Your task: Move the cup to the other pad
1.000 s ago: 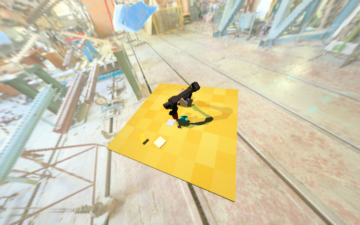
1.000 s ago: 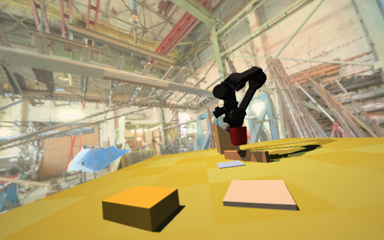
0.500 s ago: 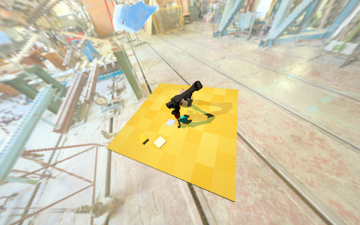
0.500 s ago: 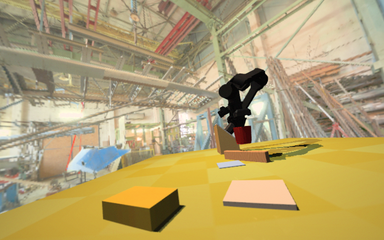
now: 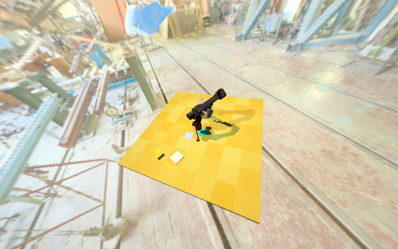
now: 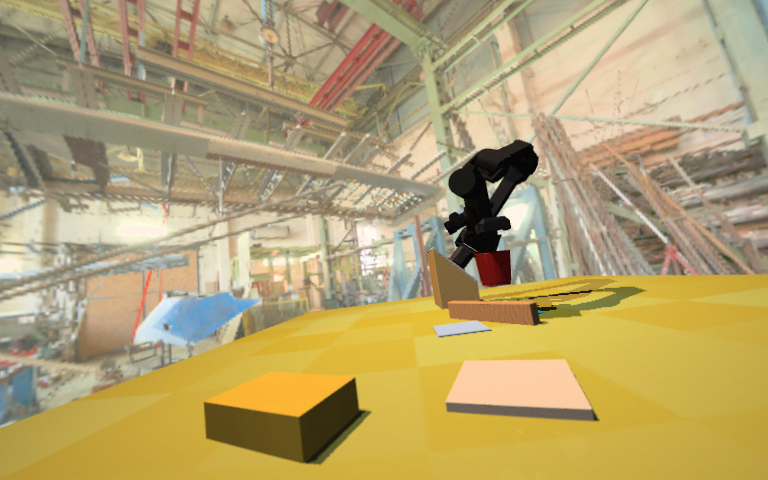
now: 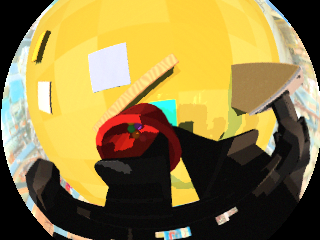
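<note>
The red cup point(image 5: 199, 127) point(image 6: 493, 269) point(image 7: 161, 118) hangs in the air, about upright, on the far side of the wooden bar in the exterior view. My gripper point(image 6: 491, 250) point(image 7: 168, 130) is shut on the cup's wall. Several small marbles point(image 7: 134, 129) lie inside the cup in the wrist view. The cyan pad point(image 5: 201, 132) point(image 7: 169, 106) lies below and close to the cup, partly hidden by it in the wrist view; its exact alignment is unclear. The lavender pad point(image 5: 188, 135) point(image 6: 461, 328) point(image 7: 109, 67) is bare, on the other side of the bar.
The low wooden bar point(image 5: 196, 134) point(image 6: 491, 311) point(image 7: 141, 89) stands between the pads. A tan wedge-shaped panel point(image 6: 453, 284) point(image 7: 260, 85) stands near the arm. An orange block point(image 5: 158, 152) point(image 6: 283, 393) and a pale slab point(image 5: 176, 157) point(image 6: 518, 384) point(image 7: 44, 96) lie farther out.
</note>
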Controlling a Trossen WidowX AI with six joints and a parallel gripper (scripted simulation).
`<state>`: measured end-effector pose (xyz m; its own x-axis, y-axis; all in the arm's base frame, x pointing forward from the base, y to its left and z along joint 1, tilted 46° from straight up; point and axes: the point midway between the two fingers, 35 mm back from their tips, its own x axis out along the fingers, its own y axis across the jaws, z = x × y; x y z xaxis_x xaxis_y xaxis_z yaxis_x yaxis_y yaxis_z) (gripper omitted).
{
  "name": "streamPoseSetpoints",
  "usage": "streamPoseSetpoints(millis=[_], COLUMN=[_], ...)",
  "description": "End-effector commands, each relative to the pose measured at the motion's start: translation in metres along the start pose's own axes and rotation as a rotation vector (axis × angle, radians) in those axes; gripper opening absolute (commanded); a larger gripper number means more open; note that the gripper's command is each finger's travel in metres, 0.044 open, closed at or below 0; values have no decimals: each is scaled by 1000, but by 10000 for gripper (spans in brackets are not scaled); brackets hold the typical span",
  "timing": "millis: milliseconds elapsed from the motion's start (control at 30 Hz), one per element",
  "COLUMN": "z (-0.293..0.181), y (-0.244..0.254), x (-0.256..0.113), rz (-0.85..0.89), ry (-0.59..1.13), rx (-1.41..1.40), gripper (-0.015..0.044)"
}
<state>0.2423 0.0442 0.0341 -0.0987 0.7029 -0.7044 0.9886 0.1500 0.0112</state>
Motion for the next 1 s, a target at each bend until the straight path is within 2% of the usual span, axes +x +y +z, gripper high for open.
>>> streamPoseSetpoints(millis=[0,567,967], z=[-7,-28,-28], y=[-5,-19,-19], x=[0,1,15], rz=[1,0,0], ry=[6,7,7], rx=[7,8,8], gripper=[0,0,0])
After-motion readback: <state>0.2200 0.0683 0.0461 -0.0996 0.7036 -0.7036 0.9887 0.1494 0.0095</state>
